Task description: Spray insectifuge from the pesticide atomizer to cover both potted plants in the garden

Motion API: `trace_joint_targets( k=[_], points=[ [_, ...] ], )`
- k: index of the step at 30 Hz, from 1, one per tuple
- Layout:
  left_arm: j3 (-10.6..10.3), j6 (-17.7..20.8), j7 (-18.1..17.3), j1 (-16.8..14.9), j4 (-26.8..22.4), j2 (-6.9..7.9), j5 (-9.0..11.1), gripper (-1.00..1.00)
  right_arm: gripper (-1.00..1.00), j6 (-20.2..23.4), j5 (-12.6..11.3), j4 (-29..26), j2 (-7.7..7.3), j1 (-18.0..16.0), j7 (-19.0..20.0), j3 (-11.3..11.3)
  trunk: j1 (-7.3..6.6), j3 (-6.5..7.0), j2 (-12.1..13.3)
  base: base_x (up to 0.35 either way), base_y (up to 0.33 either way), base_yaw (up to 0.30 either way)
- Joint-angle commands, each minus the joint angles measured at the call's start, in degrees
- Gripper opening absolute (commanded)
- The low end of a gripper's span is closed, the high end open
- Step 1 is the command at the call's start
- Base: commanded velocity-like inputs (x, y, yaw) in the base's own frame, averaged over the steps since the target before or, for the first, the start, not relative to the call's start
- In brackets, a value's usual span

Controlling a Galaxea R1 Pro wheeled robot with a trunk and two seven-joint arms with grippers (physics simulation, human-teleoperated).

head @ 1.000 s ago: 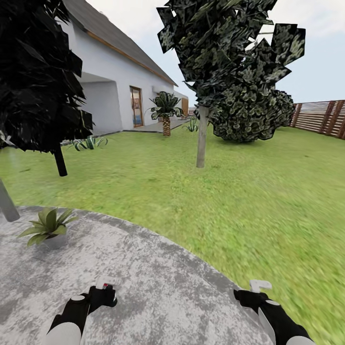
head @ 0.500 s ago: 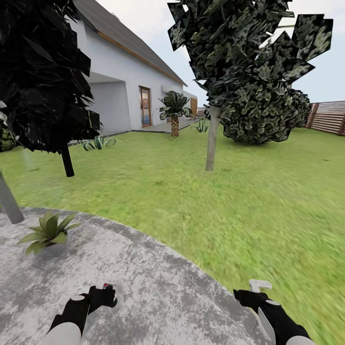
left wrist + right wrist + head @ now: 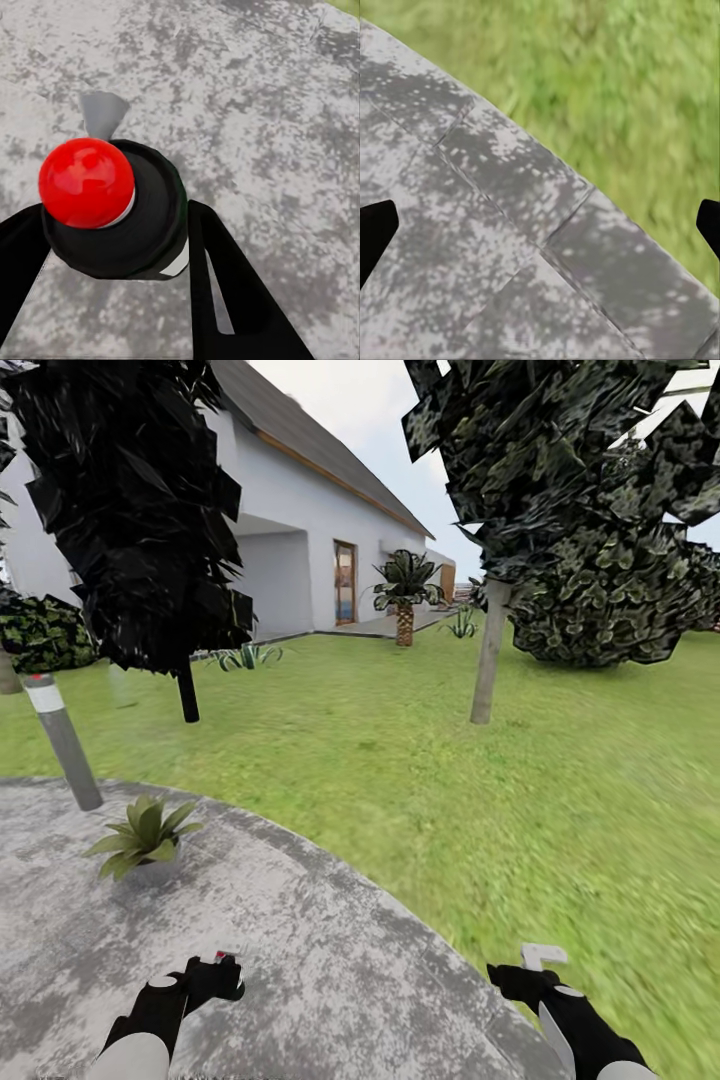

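One pesticide atomizer (image 3: 120, 217) between left fingers (image 3: 232, 292), seemingly pointing up at camera

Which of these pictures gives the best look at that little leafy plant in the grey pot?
The head view. There the potted plant stands whole on the grey patio near its edge with the lawn, leaves and pot both visible. The two wrist views look down at paving, with grass at the edge, so they tell you nothing about the plant.
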Motion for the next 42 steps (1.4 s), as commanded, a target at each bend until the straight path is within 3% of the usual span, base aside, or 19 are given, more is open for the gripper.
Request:
trace_joint_targets(
  k=[1, 15, 32, 42],
  points=[
    [0.5, 0.0, -0.4, -0.1, -0.1, -0.08, -0.3, -1.0, 1.0, 0.3, 0.6, -0.1, 0.04, 0.0, 0.5, -0.5, -0.01, -0.06, 0.0, 0.008, 0.0, 0.255],
    [0.5, 0.0, -0.4, -0.1, -0.1, -0.07, -0.3, -1.0, 1.0, 0.3, 0.6, -0.1, 0.05, 0.0, 0.4, -0.5, -0.01, -0.06, 0.0, 0.009, 0.0, 0.255],
    [0.5, 0.0, -0.4, -0.1, -0.1, -0.09, -0.3, -1.0, 1.0, 0.3, 0.6, -0.1, 0.04, 0.0, 0.4, -0.5, -0.01, -0.06, 0.0, 0.293, 0.0, 0.255],
    [0.5, 0.0, -0.4, -0.1, -0.1, -0.08, -0.3, -1.0, 1.0, 0.3, 0.6, -0.1, 0.04, 0.0, 0.4, -0.5, -0.01, -0.06, 0.0, 0.114, 0.0, 0.255]
  ],
)
